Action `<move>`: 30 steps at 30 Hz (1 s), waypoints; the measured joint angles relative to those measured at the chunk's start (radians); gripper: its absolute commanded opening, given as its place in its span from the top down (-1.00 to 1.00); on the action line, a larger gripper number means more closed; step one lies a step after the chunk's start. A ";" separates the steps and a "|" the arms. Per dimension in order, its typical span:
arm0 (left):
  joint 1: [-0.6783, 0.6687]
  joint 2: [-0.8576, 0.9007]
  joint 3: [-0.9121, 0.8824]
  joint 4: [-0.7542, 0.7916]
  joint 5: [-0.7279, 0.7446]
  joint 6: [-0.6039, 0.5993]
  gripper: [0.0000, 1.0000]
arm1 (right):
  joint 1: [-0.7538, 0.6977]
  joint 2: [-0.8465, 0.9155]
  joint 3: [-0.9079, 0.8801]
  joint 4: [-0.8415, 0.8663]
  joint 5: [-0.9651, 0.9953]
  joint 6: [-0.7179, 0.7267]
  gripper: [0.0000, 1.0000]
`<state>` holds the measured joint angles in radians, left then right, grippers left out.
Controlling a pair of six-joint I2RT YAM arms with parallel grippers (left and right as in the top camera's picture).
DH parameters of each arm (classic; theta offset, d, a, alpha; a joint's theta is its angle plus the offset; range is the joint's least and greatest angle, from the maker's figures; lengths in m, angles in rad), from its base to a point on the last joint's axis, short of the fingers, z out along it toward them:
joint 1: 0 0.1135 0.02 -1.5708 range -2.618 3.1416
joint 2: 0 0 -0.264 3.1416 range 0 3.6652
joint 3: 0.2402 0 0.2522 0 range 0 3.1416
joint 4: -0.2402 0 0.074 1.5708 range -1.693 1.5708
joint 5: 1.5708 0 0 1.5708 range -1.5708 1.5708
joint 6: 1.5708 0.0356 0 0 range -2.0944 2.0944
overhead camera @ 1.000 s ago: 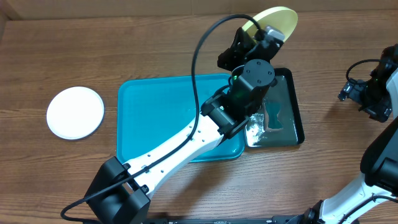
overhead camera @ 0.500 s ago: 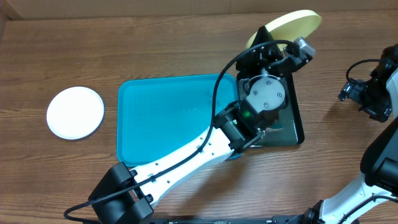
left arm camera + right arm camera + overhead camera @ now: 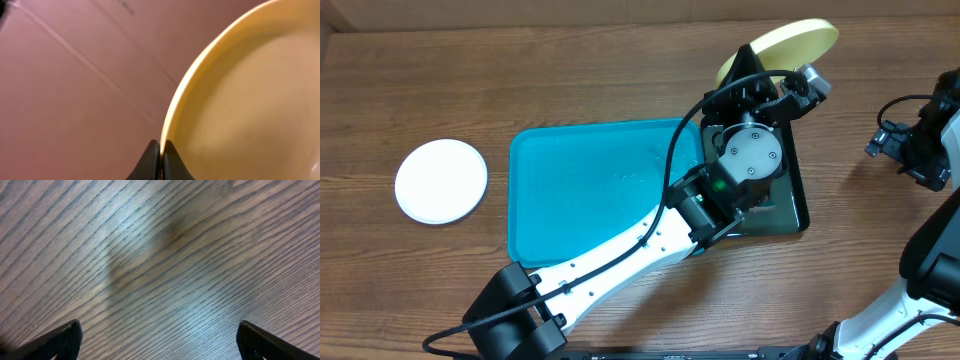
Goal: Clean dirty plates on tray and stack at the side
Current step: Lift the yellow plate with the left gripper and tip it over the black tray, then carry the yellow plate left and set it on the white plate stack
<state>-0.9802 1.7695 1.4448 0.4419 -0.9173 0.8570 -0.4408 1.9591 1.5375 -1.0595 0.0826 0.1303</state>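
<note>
A pale yellow plate (image 3: 782, 42) is held tilted on edge above the back of the black tray, and my left gripper (image 3: 767, 78) is shut on its rim. In the left wrist view the two black fingertips (image 3: 151, 156) pinch the plate's edge (image 3: 172, 120), with the gripper (image 3: 161, 156) at the bottom centre. A white plate (image 3: 441, 180) lies flat on the table, left of the turquoise tray (image 3: 582, 215), which holds no plate. My right gripper (image 3: 898, 146) hangs at the far right, and its view shows it (image 3: 160, 337) open over bare wood.
A glossy black tray (image 3: 798, 196) with wet contents sits against the turquoise tray's right side, largely under my left arm. A cardboard wall runs along the table's back edge. The wooden table (image 3: 410, 90) surrounds both trays.
My left arm has swung right and a little to the front with the yellow plate, then nearly stopped over the last half second. The right arm and the white plate have not moved.
</note>
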 measured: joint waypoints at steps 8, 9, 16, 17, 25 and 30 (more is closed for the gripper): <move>0.013 0.000 0.004 -0.561 0.031 -0.464 0.91 | 0.000 0.000 0.000 0.010 0.000 -0.001 -1.00; 0.021 0.001 0.005 -0.637 0.051 -0.555 0.91 | 0.000 0.000 0.000 0.010 0.000 0.000 -1.00; 0.123 0.035 0.004 -0.898 0.310 -0.999 0.91 | 0.000 0.000 0.000 0.010 0.000 0.000 -1.00; 0.142 0.038 0.004 -0.917 0.361 -1.044 0.92 | 0.000 0.000 0.000 0.009 0.000 0.000 -1.00; 0.371 0.039 0.004 -1.007 0.792 -1.310 0.92 | 0.000 0.000 0.000 0.009 0.000 -0.001 -1.00; 0.592 0.039 0.004 -1.096 1.044 -1.425 0.92 | 0.000 0.000 0.000 0.009 0.000 0.000 -1.00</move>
<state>-0.3882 1.8088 1.4487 -0.6540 0.1268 -0.5682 -0.4408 1.9591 1.5375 -1.0504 0.0826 0.1299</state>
